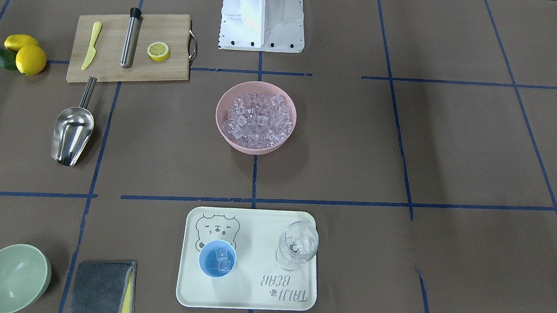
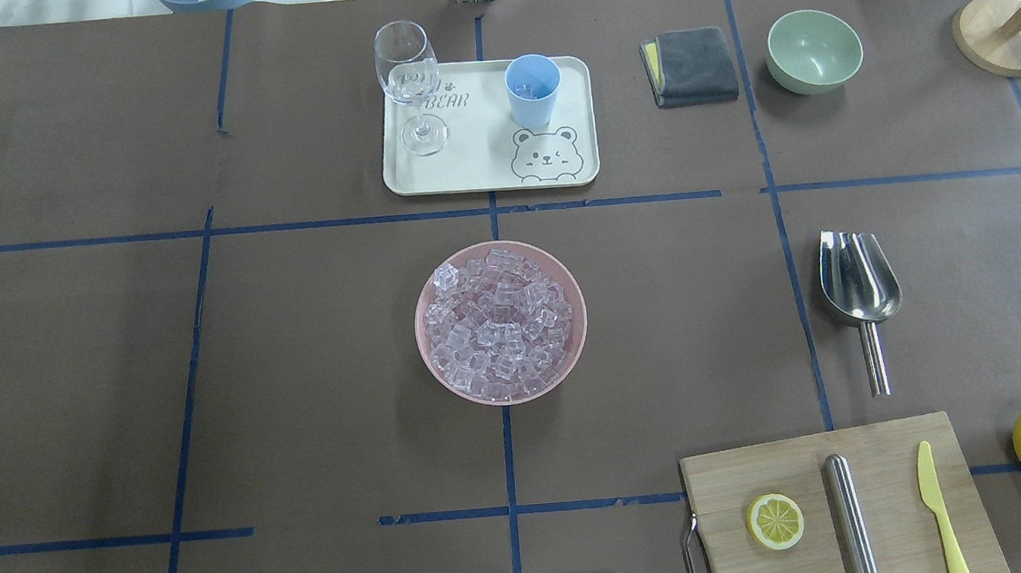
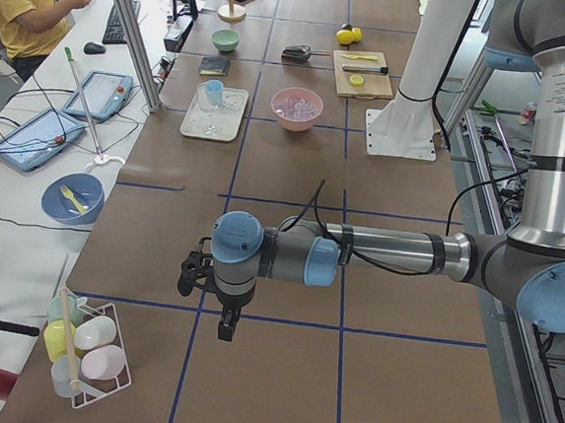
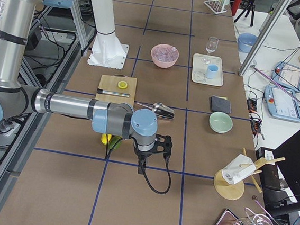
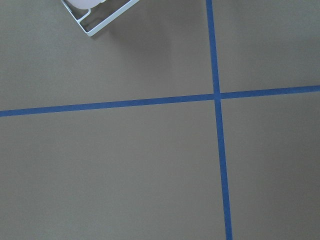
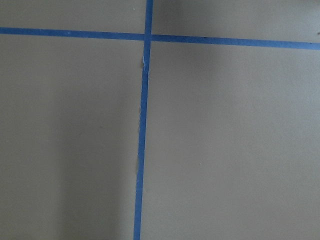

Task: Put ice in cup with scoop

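The steel scoop (image 1: 72, 134) lies on the table beside the cutting board, empty, and also shows in the overhead view (image 2: 856, 282). The ice (image 1: 257, 119) fills a pink bowl (image 1: 254, 148) at the table's middle. The light-blue cup (image 1: 217, 258) stands on a cream tray (image 1: 251, 290) and holds a few ice cubes. Neither gripper is near them. The left gripper (image 3: 190, 275) hangs over bare table at the robot's far left. The right gripper (image 4: 164, 144) hangs at its far right, beyond the lemons. I cannot tell whether either is open or shut.
A stemmed glass (image 1: 297, 245) shares the tray. The wooden cutting board (image 1: 110, 69) holds a steel cylinder, a lemon half and a yellow knife. Lemons (image 1: 30, 59), a green bowl (image 1: 12, 278) and a grey cloth (image 1: 101, 291) lie on the scoop's side. A wire rack (image 5: 100, 15) is near the left gripper.
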